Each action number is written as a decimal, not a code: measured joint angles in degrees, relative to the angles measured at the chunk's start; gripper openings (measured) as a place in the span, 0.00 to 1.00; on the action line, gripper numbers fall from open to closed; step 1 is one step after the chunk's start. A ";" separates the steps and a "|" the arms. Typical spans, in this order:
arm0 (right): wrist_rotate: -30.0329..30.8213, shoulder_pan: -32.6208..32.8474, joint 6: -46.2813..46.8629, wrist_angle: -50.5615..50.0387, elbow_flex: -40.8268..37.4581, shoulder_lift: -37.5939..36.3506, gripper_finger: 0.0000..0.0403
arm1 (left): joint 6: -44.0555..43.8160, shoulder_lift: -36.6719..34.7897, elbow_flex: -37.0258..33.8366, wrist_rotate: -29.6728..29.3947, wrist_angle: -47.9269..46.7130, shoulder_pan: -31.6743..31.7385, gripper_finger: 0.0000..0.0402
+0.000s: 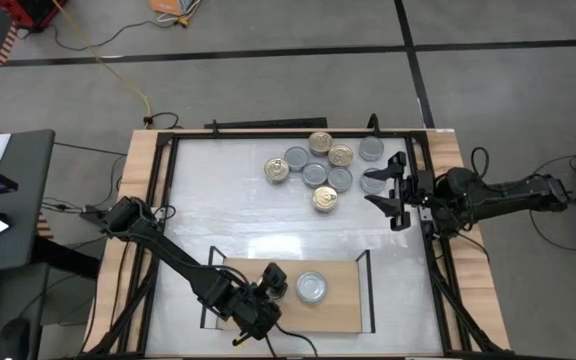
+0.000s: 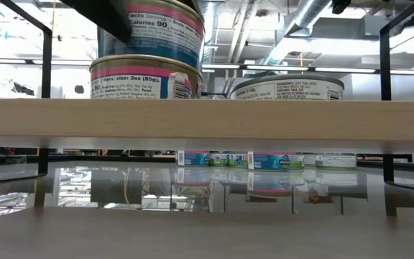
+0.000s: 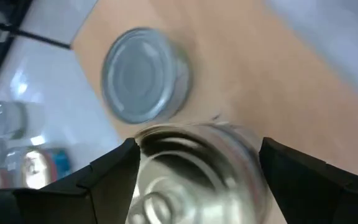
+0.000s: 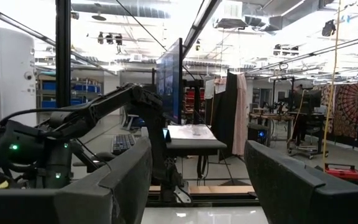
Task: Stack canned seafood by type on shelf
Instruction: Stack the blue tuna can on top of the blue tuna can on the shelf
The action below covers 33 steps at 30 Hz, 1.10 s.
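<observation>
White tabletop (image 1: pixel 228 200) fills the middle of my overhead view, framed by black rails, with grey floor around it. At my near edge sits the shelf (image 1: pixel 343 305), a light wooden board with thin black uprights at its ends.

My left gripper (image 1: pixel 273 285) is over the left part of that board, pinching a gold-lidded can (image 3: pixel 194 174) between its fingers (image 3: pixel 114 174); in the left wrist view the tin fills the gap between them. From table height I see that held can (image 2: pixel 164 32) sitting on or just above another can (image 2: pixel 146 78) on the board; I cannot tell if they touch. Just to the right on the shelf lies a single silver-lidded can (image 1: pixel 312 288), apart from the gripper.

The remaining cans (image 1: pixel 318 165) are clustered on the far part of the table, right of centre, gold and silver lids mixed and packed close together.

My right gripper (image 1: pixel 383 185) hangs at the right edge of that cluster, fingers spread with nothing between them; its wrist view looks out level across the room.
</observation>
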 joint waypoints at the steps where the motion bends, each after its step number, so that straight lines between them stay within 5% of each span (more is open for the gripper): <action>1: 0.00 0.00 0.00 0.01 0.00 0.00 0.70 | -0.12 0.00 0.30 1.13 0.03 -0.04 0.79; 9: 0.00 0.00 0.00 0.00 0.00 0.00 0.70 | -3.76 0.00 4.47 7.15 -0.68 0.38 0.79; 21: 0.00 0.00 0.02 0.00 0.00 0.00 0.70 | -9.34 -0.05 6.58 2.65 3.55 9.56 0.79; 33: -0.02 0.00 -0.43 -0.24 0.00 0.01 0.70 | -21.79 -0.09 6.51 14.35 -3.54 18.03 0.79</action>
